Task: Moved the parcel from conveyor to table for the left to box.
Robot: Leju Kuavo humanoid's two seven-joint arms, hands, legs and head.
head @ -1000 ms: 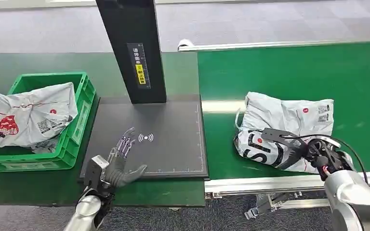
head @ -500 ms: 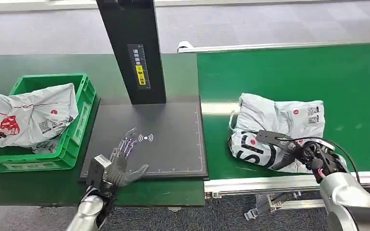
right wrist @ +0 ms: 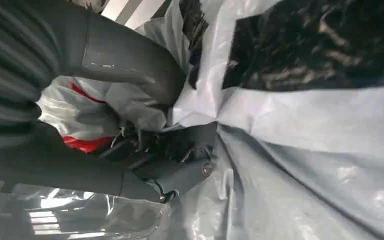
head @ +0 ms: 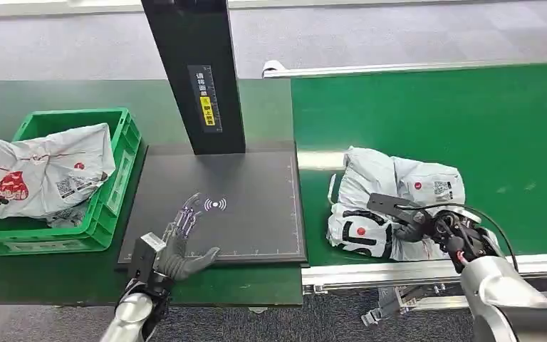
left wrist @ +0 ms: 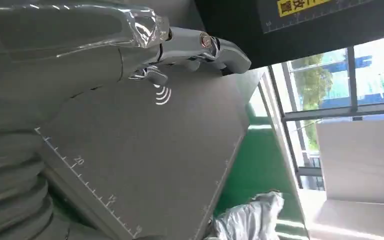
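One wrist view shows fingers (right wrist: 180, 172) bunching the parcel (right wrist: 300, 130).

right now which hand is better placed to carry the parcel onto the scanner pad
Right. The right hand already grips the parcel on the conveyor; the left hand rests open at the scanner pad.

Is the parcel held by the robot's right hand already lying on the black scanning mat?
No, the parcel lies on the green conveyor, beside the mat.
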